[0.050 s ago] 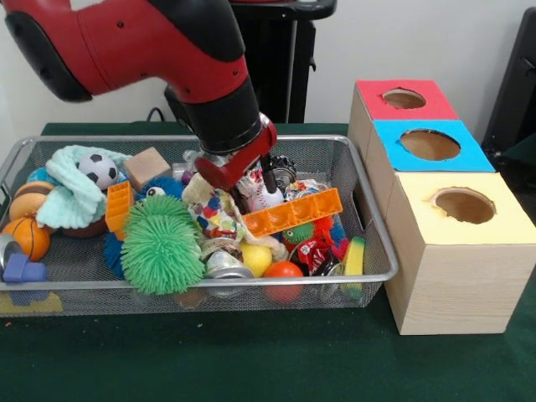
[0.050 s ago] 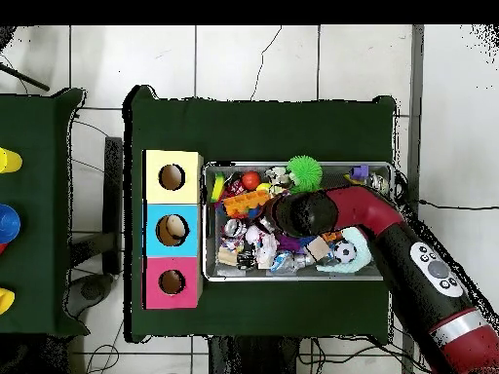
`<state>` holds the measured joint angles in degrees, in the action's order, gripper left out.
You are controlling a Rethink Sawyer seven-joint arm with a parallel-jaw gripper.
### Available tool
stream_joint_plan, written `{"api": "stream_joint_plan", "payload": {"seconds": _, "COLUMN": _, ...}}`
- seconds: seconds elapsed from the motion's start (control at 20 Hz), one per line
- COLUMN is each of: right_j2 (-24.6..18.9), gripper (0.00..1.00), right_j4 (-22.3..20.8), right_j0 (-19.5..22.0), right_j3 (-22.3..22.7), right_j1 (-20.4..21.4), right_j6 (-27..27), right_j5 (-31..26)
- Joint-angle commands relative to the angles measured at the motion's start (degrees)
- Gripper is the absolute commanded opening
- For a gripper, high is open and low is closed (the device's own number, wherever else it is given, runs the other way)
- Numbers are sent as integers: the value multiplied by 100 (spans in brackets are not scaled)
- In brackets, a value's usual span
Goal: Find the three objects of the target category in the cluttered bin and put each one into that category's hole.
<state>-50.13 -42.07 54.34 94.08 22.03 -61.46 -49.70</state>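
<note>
My gripper (image 1: 254,180) is down inside the wire bin (image 1: 368,209), at the middle of the pile beside a white baseball (image 1: 266,198) and an orange brick plate (image 1: 293,212). Clutter and the red wrist plate hide part of it, but one fingertip shows. In the overhead view the arm's black wrist (image 2: 292,214) covers it. The sorting box has a red hole (image 1: 404,99), a blue hole (image 1: 430,144) and a yellow hole (image 1: 464,205). Balls in the bin include a soccer ball (image 1: 99,170), a basketball (image 1: 29,237), a green spiky ball (image 1: 161,243), a yellow ball (image 1: 257,260) and an orange ball (image 1: 283,272).
A teal cloth (image 1: 71,193), a wooden block (image 1: 146,166), a metal can (image 1: 224,264), an orange brick (image 1: 119,209) and a blue brick (image 1: 23,270) also lie in the bin. The box (image 2: 172,230) stands against the bin's short side. A green cloth (image 1: 251,360) covers the table.
</note>
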Motion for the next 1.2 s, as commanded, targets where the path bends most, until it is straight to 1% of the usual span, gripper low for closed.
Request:
{"api": "stream_joint_plan", "payload": {"seconds": 0.05, "right_j2": 174, "gripper": 100, "right_j4": 137, "right_j0": -29, "right_j3": -831, "right_j1": 391, "right_j6": 780, "right_j5": -650}}
{"api": "stream_joint_plan", "payload": {"seconds": 0.2, "right_j2": 190, "gripper": 100, "right_j4": 175, "right_j0": -72, "right_j3": -914, "right_j1": 446, "right_j6": 857, "right_j5": -788}}
{"api": "stream_joint_plan", "payload": {"seconds": 0.5, "right_j2": 228, "gripper": 100, "right_j4": 241, "right_j0": -187, "right_j3": -1048, "right_j1": 462, "right_j6": 904, "right_j5": -865}}
{"api": "stream_joint_plan", "payload": {"seconds": 0.7, "right_j2": 226, "gripper": 100, "right_j4": 251, "right_j0": -182, "right_j3": -1085, "right_j1": 436, "right_j6": 948, "right_j5": -843}}
{"api": "stream_joint_plan", "payload": {"seconds": 1.05, "right_j2": 173, "gripper": 100, "right_j4": 247, "right_j0": -67, "right_j3": -1233, "right_j1": 272, "right_j6": 1183, "right_j5": -799}}
{"api": "stream_joint_plan", "payload": {"seconds": 1.2, "right_j2": 192, "gripper": 100, "right_j4": 200, "right_j0": -52, "right_j3": -1442, "right_j1": 85, "right_j6": 1375, "right_j5": -825}}
